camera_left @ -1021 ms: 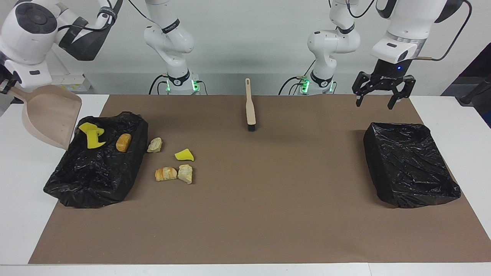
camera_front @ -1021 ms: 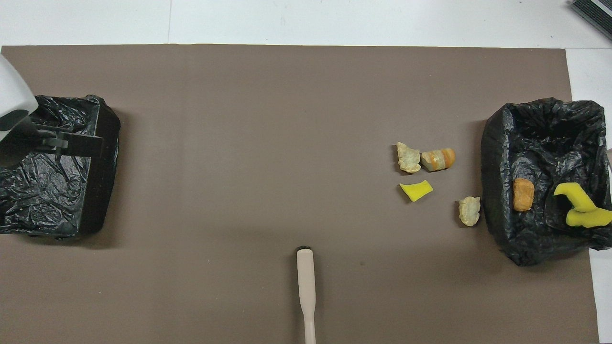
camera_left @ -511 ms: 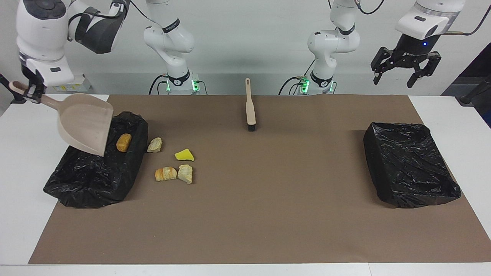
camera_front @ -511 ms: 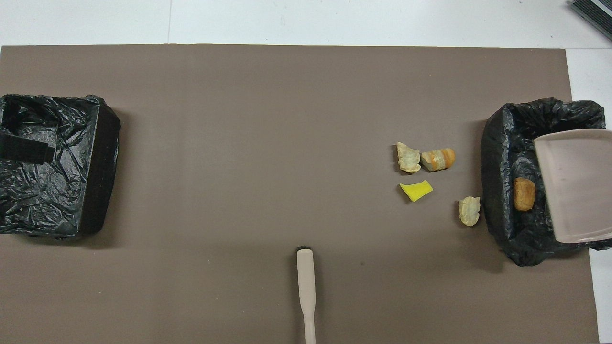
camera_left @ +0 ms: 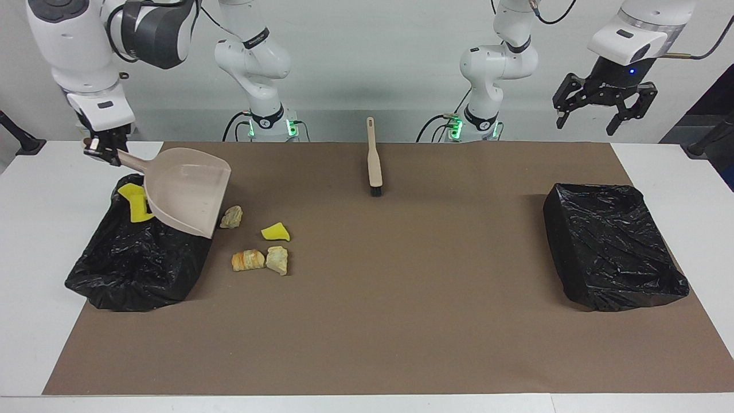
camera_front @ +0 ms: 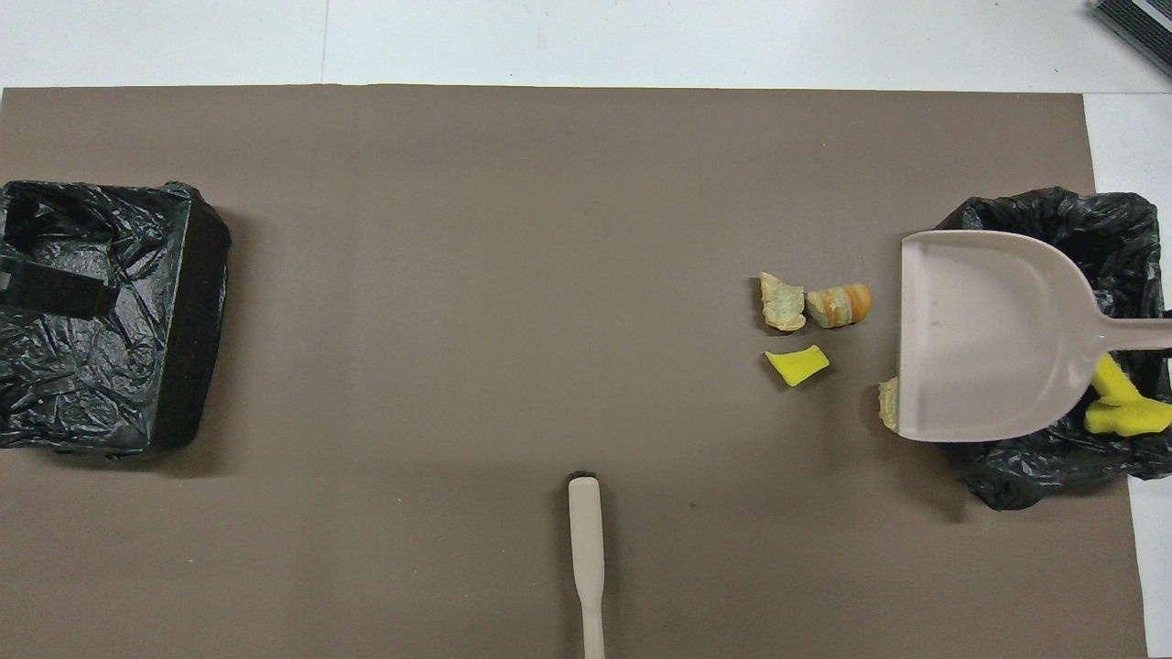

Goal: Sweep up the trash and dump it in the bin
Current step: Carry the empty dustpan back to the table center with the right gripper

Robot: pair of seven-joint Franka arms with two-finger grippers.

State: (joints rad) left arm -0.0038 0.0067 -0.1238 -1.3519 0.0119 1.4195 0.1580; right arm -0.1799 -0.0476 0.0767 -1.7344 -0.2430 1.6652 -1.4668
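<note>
My right gripper is shut on the handle of the beige dustpan. The pan hangs tilted over the inner edge of the black-lined bin, lip down beside a tan lump. A yellow sponge chunk lies in that bin, and the pan hides part of its inside. On the mat lie a yellow wedge, an orange bread-like lump and a pale lump. My left gripper hangs open and high at the left arm's end.
The beige brush lies on the brown mat near the robots, midway along the table. A second black-lined bin stands at the left arm's end. White table shows around the mat.
My right gripper has carried the dustpan from outside the bin across over it toward the loose trash. The left gripper rose from over the other bin, then stayed still.
</note>
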